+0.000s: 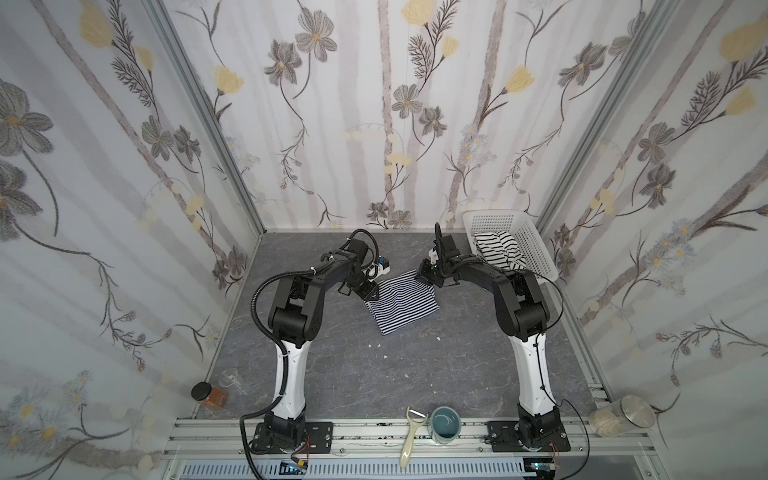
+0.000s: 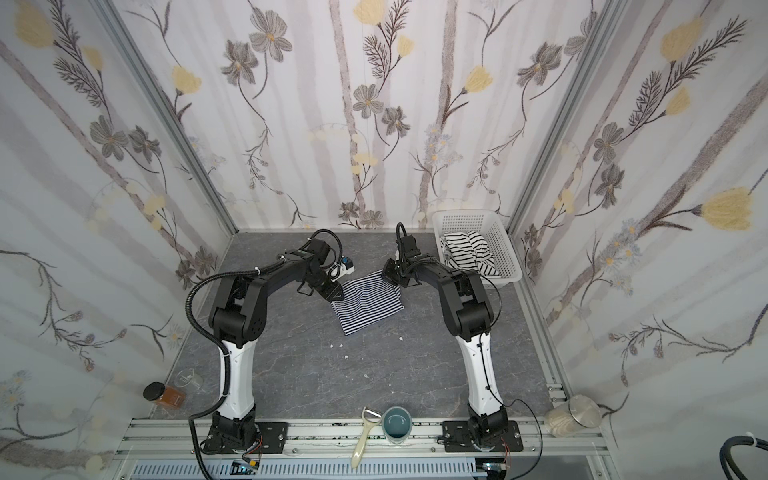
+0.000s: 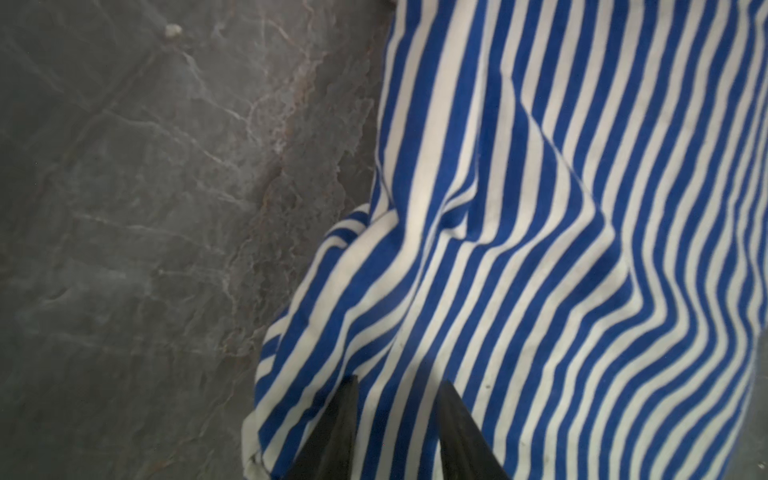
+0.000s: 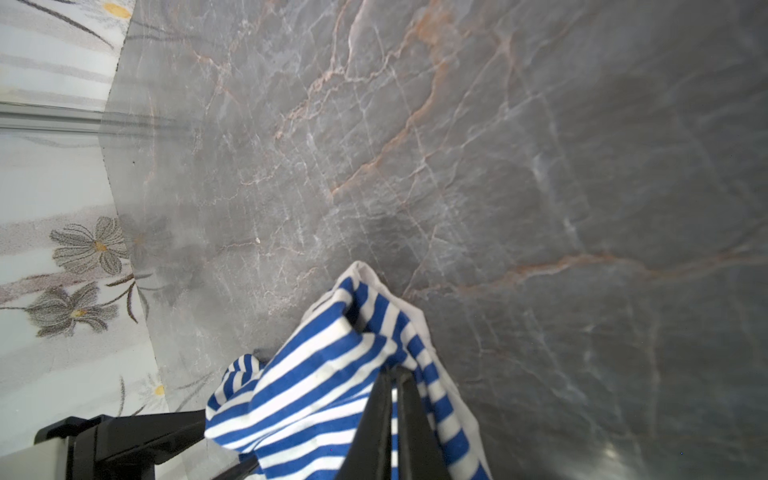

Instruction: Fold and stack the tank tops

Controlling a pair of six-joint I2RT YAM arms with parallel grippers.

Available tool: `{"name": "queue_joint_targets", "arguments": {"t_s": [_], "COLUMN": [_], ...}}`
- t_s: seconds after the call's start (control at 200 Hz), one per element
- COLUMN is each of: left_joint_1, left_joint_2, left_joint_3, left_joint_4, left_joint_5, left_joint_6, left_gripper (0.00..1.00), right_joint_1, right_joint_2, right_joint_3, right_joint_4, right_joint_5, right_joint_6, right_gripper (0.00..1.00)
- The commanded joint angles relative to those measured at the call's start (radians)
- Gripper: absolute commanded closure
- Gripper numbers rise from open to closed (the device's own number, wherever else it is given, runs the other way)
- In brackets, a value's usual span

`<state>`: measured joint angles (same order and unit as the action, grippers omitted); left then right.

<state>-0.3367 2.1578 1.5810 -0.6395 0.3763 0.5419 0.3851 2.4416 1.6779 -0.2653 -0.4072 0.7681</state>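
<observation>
— while the right hand point(image 4: 392, 370) was pinched shut on a corner of the navy-striped tank top point(image 4: 316, 399), why was that corner raised off the surface point(image 4: 540, 166)?
— my guess was a fold under way: a lifted corner could be carried over the rest of the cloth. the fingertips met with fabric bunched between them, and the hem hung loose around them.
— and the left hand point(image 3: 399, 382)?
— its fingers point(image 3: 332, 436) stood apart, tips down at the opposite edge of the same top, with cloth showing in the gap. i could not tell whether they nipped any of it. it looked more like pinning the edge so the top would not slide.
— how were the arms set?
— in both top views each reached forward with the elbow bent high and the wrist tipped down. the hands faced each other across the top, which lay partly folded towards the far middle of the surface.
— the other one?
— the wide-striped tank top point(image 1: 496, 249) sat crumpled in the white basket point(image 1: 536, 245) at the far right, with neither hand on it, so stacking looked a long way off.
</observation>
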Motion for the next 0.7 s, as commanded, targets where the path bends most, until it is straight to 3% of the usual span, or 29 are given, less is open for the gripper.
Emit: {"name": "queue_joint_targets", "arguments": {"t_s": [0.0, 0.175, 0.31, 0.525, 0.695], "left_joint_1": [0.003, 0.003, 0.004, 0.001, -0.009], "left_joint_2": [-0.027, -0.096, -0.131, -0.168, -0.221], "left_joint_3": [-0.078, -0.177, -0.168, -0.079, -0.102], "left_joint_4": [0.027, 0.091, 0.124, 0.124, 0.118], "left_joint_5": [-0.178, -0.305, -0.355, -0.274, -0.243], "left_joint_6": [-0.017, -0.011, -0.018, -0.056, -0.072], "left_gripper": [0.66, 0.66, 0.61, 0.54, 0.52], "right_joint_1": [-0.001, -0.004, 0.001, 0.037, 0.047], "right_joint_2": [0.002, -0.009, -0.061, -0.243, -0.299], "right_joint_3": [0.009, 0.000, -0.035, -0.190, -0.286], "right_joint_4": [-0.023, -0.040, -0.012, 0.090, 0.100], "right_joint_5": [0.061, 0.068, 0.038, 0.014, 0.018], "right_joint_6": [-0.014, -0.032, -0.041, -0.038, -0.069], "right_gripper": [0.91, 0.91, 0.89, 0.70, 0.61]}}
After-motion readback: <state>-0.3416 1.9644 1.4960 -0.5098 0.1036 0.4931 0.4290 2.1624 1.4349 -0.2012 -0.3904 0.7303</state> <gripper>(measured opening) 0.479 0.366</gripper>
